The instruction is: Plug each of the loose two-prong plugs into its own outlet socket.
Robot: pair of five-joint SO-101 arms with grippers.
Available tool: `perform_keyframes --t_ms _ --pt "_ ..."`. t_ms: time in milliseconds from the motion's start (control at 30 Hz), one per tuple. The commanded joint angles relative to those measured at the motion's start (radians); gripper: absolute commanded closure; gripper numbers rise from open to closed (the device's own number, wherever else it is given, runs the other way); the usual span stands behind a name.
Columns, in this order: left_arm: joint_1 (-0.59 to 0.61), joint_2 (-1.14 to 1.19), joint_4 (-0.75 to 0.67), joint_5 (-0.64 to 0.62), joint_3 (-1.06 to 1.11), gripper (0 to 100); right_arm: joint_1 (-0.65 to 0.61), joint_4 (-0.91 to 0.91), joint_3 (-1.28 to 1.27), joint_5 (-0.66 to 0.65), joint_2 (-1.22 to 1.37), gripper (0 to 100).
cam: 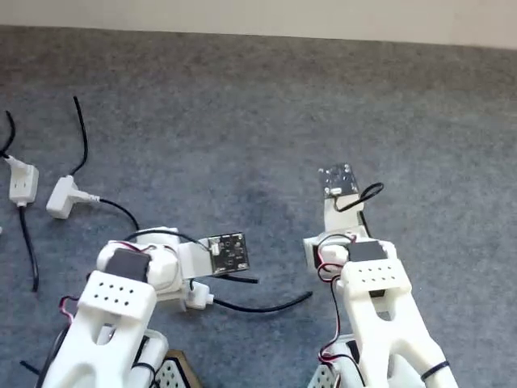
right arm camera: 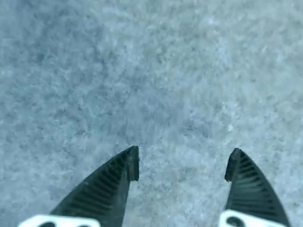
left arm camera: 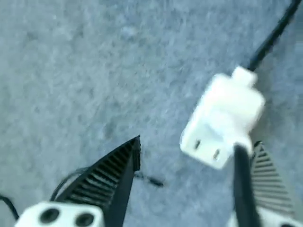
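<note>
Gaping apart, left pincer (left arm camera: 197, 142) brackets the white socket (left arm camera: 222, 118); right pincer (right arm camera: 183, 150) likewise gapes.

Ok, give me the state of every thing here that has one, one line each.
Left gripper: jaws open, holding nothing.
Right gripper: jaws open, holding nothing.
Corded socket: loose on the carpet, both slots empty.
Edge connector: on the carpet; mated or not, cannot tell.
Angled connector: on the carpet; mated or not, cannot tell.
</note>
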State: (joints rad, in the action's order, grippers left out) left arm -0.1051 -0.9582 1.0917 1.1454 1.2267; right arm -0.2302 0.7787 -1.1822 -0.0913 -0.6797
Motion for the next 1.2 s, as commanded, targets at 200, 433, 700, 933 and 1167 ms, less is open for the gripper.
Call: perform_keyframes --t_ms 200,433,700,933,1167 --pt "-0.07 0.205 -0.19 -0.098 0.005 73 0.008 -0.028 0.002 -0.002 -0.016 71.4" --pt "-0.021 0.335 -0.198 -0.083 -0.056 99 0.008 -0.028 0.002 -0.002 -0.016 71.4" --pt "0.358 0.473 -0.201 -0.117 -0.346 100 0.008 -0.03 -0.013 -0.002 -0.024 71.4" --pt "0.661 0.871 -0.193 -0.288 -0.886 100 0.008 -0.03 -0.013 0.0 -0.022 71.4" --pt "0.75 1.311 0.041 -0.399 -1.506 100 0.008 -0.031 -0.013 0.0 -0.022 71.4"
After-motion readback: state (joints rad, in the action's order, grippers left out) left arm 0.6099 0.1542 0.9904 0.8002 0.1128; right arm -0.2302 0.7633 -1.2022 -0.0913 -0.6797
